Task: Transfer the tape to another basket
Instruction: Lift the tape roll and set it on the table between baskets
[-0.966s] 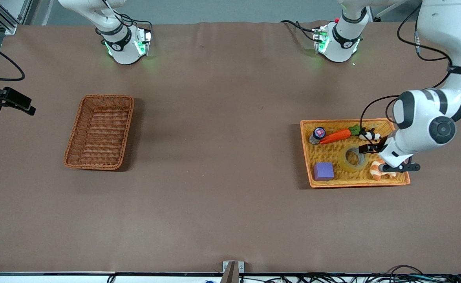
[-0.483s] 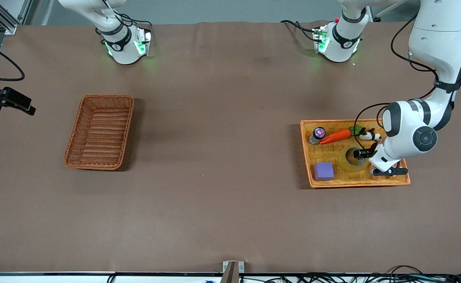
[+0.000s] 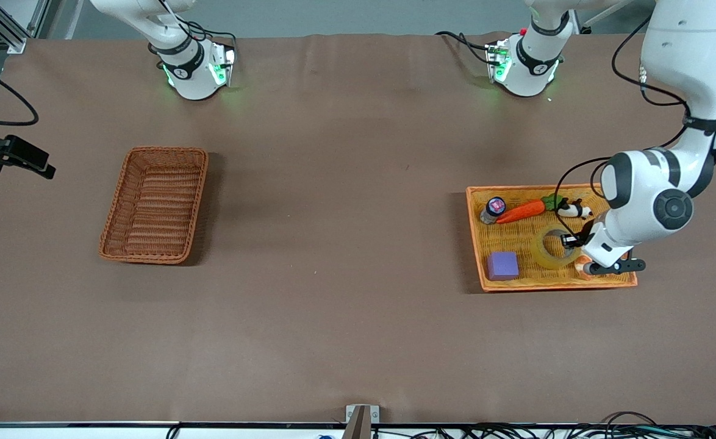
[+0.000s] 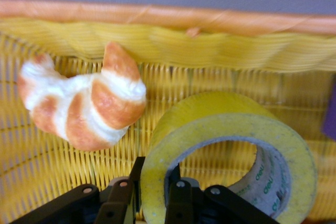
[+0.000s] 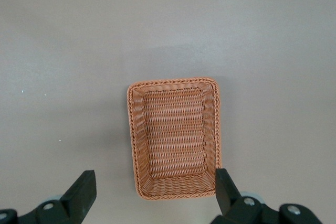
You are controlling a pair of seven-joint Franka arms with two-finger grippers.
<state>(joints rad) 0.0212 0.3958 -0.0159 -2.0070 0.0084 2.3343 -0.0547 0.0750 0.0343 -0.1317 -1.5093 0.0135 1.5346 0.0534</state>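
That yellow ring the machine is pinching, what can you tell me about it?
It is the tape, a translucent yellowish roll with a wide hole and printed lettering inside its core. It sits in the orange tray, tipped up at one side, beside a toy croissant. The left claw is shut on its wall, one finger inside the hole, one outside.

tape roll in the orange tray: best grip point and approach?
Pinch the ring wall of the tape, one finger in the hole and one outside, coming from above on the croissant side. The wide hole leaves room for a finger, and the left tool is shut on the wall exactly so. The tray rim blocks a sideways approach.
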